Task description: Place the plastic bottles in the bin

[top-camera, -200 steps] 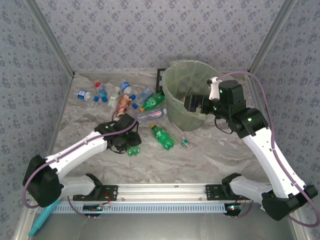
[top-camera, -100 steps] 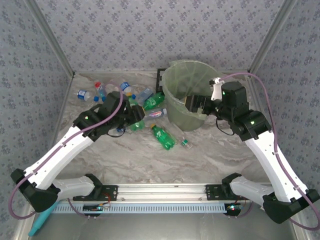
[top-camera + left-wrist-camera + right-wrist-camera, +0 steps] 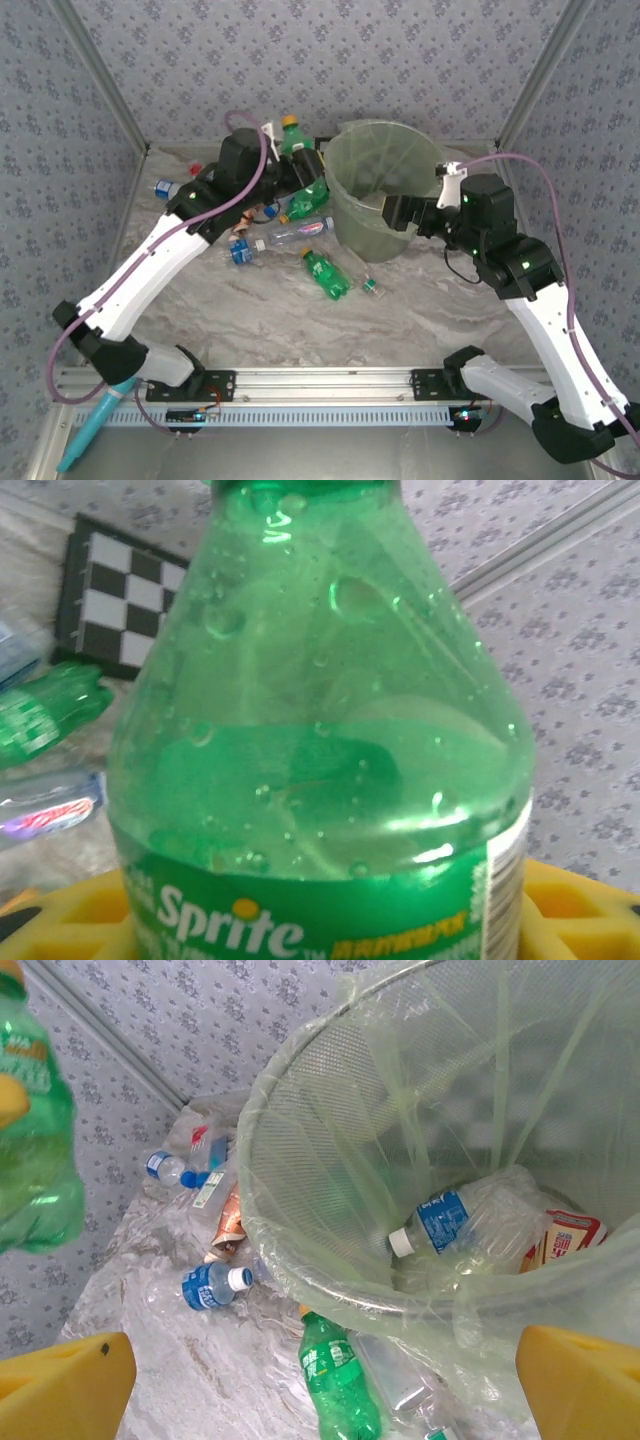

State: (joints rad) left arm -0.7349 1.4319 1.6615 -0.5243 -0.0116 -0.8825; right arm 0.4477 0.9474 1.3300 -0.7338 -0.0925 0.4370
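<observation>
From above and behind the arm bases [image 3: 190, 372], the top camera looks down over the table [image 3: 420, 310]. The left wrist camera sits close against a green Sprite bottle [image 3: 320, 730] between its jaws. The right wrist camera looks down beyond its jaws into the bin [image 3: 340, 1130], shared with the top view.

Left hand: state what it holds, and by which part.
A green Sprite bottle, gripped across its labelled body, below the shoulder.

The bin [image 3: 352, 228] is open from above, but the right gripper [image 3: 393, 212], jaws spread, hangs over its near rim, and the left gripper [image 3: 300, 166] holds a green bottle [image 3: 320, 730] beside its left rim. Loose bottles [image 3: 325, 274] crowd the tabletop [image 3: 420, 312] left of it.
</observation>
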